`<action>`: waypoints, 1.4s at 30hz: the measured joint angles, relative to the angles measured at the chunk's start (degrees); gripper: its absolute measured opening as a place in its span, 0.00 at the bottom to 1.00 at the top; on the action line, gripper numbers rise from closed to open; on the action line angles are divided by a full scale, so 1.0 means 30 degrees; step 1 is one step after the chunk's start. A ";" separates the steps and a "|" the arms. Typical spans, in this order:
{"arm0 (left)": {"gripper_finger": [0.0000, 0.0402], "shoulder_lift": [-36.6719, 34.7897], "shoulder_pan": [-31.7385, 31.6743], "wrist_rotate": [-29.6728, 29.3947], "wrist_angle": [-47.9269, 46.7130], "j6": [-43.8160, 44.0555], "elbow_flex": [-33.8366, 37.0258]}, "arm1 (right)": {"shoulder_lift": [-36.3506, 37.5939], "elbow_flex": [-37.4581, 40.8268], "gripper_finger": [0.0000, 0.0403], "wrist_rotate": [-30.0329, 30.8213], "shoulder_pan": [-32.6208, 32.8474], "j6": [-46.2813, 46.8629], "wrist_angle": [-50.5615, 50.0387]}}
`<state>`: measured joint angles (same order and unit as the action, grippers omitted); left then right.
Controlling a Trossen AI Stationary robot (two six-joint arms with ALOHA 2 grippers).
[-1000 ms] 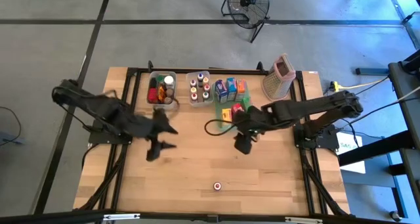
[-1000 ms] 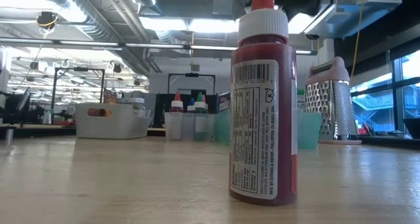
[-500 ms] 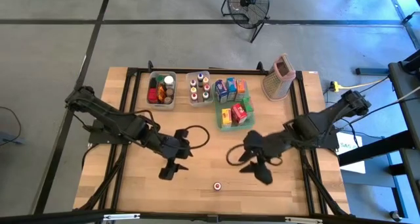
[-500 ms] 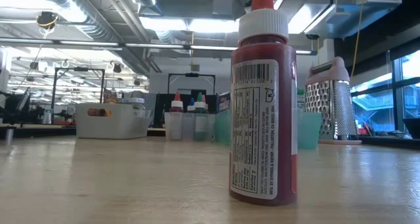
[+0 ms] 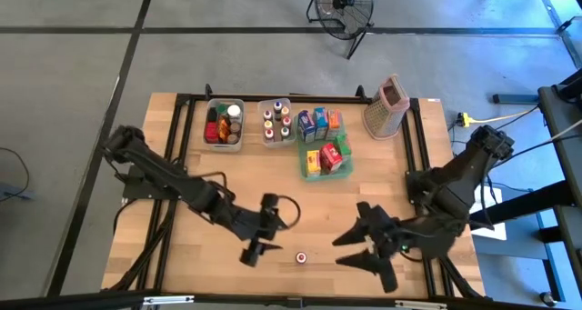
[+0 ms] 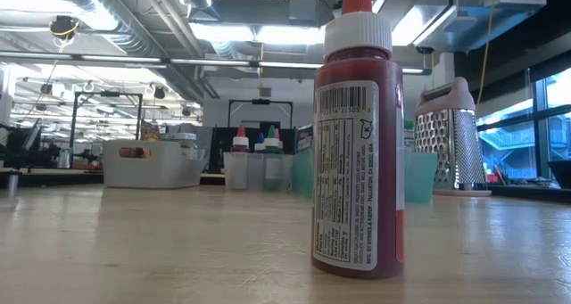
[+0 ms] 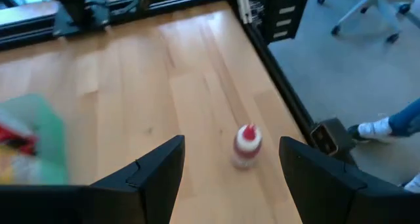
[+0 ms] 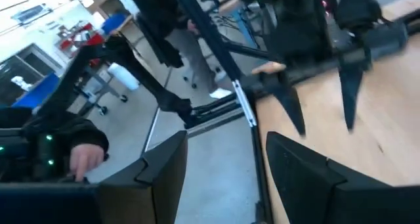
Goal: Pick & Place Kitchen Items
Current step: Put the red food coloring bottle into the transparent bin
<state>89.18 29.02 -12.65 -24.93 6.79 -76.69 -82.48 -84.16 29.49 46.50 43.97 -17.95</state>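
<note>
Standing alone near the table's front edge, a small red-capped sauce bottle (image 5: 300,255) sat upright on the wood. At the back, one clear bin (image 5: 208,139) held cans and packets (image 5: 224,125); the bin beside it (image 5: 261,141) held small squeeze bottles (image 5: 275,121). A green bin (image 5: 304,169) carried blue, orange, red and yellow cartons (image 5: 321,139). The left gripper (image 5: 258,250) hovered just beside the bottle, fingers spread and empty. The right gripper (image 5: 364,248) hung farther off on the bottle's other side, jaws apart, holding nothing.
</note>
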 joint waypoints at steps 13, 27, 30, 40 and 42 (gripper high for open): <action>0.61 0.4235 0.0460 -0.1532 0.5486 0.3431 0.0016 | 0.0022 0.0000 0.52 -0.0961 0.3025 -0.3383 0.1360; 0.61 0.6865 0.2060 -0.5287 0.7548 0.6048 0.0016 | 0.0029 0.0000 0.52 -0.3127 0.4794 -0.3536 0.1338; 0.61 0.6865 0.2231 -0.5493 0.7402 0.6103 0.0016 | 0.0036 0.0000 0.52 -0.3590 0.4787 -0.3548 0.1239; 0.61 0.6865 0.2066 -0.5806 0.6337 0.6806 0.0016 | 0.0036 0.0000 0.52 -0.3919 0.4787 -0.3820 0.1200; 0.61 0.6865 0.2038 -0.5806 0.6337 0.6834 0.0016 | 0.0036 0.0000 0.52 -0.3919 0.4787 -0.3820 0.1200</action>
<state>109.78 35.14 -30.06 -5.91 27.29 -76.64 -82.37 -84.16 17.74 60.86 32.51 -14.35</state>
